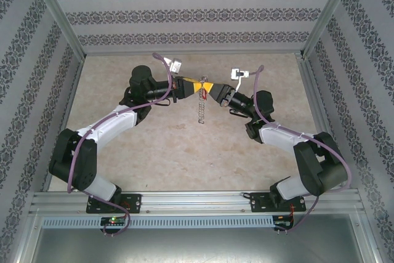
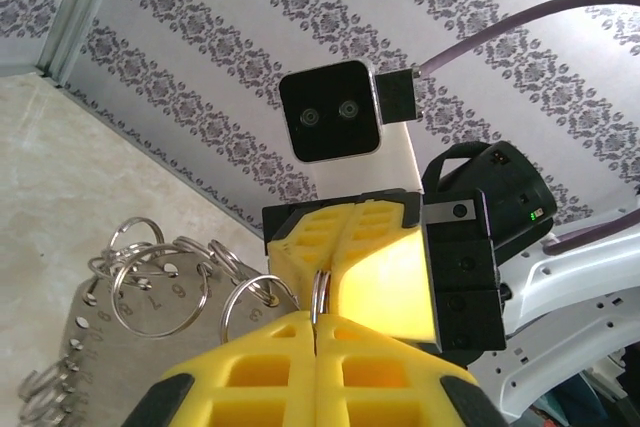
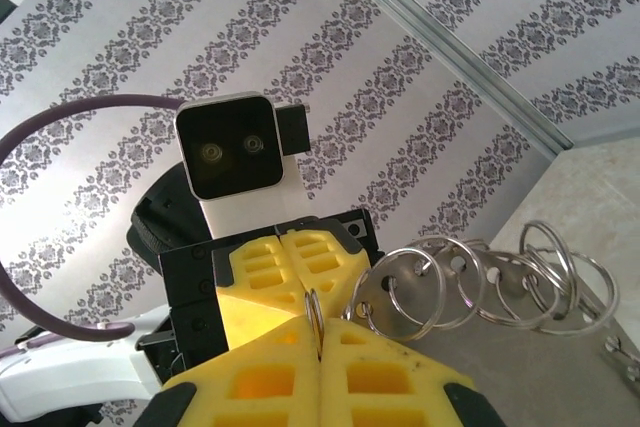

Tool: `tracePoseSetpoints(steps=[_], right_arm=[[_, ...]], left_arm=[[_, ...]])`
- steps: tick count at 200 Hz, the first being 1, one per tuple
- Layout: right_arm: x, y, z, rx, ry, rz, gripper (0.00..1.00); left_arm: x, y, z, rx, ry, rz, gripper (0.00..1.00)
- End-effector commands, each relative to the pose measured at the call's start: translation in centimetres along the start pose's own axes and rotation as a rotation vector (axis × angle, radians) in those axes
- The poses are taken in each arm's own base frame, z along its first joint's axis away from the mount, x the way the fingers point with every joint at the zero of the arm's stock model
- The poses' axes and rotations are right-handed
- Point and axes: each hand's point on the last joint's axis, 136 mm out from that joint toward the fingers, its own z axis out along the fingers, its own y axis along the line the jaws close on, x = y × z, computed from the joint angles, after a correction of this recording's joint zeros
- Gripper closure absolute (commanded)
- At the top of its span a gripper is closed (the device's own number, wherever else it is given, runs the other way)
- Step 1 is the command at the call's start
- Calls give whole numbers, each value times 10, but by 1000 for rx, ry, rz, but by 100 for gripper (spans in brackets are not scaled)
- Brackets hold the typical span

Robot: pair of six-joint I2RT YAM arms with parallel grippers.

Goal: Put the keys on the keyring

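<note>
Clamping left fingers (image 2: 250,372) and right fingers (image 3: 385,382) together on one thin ring of the keyring (image 1: 201,112); probably mid-threading the red key (image 1: 201,93), not finished.

Two robot arms rise from bases set side by side and curve inward toward each other. The left arm (image 1: 117,121) bends up and to the right; the right arm (image 1: 289,137) bends up and to the left. Their wrists lie level and face each other. The left gripper (image 1: 194,85) and right gripper (image 1: 209,88) meet tip to tip, yellow fingers pressed together, both pinching one thin ring of the keyring (image 1: 201,106).
</note>
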Motion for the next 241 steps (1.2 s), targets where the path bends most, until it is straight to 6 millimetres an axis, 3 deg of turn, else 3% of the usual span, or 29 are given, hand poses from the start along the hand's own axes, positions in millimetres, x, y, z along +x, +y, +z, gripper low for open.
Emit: tracePoseSetpoints(steps=[1,31,101,143,200,241], right_arm=[[-11,3,-2,-16,-1,-22,100],[-5,-12,-2,6,65,6,100],[16,-47,-2,1,243,43,100],[22,-54,1,-27,315,57,100],[22,-70,4,-10,317,86,100],[22,-65,4,-15,314,86,100]], left_arm=[[-26,15,-19,-112,-55,59,83],[-20,21,-30,-184,8,105,69],[9,29,-24,-154,234,87,60],[22,32,-19,-97,338,37,61],[33,31,-19,-51,388,-7,69],[39,38,-16,-39,401,-42,71]])
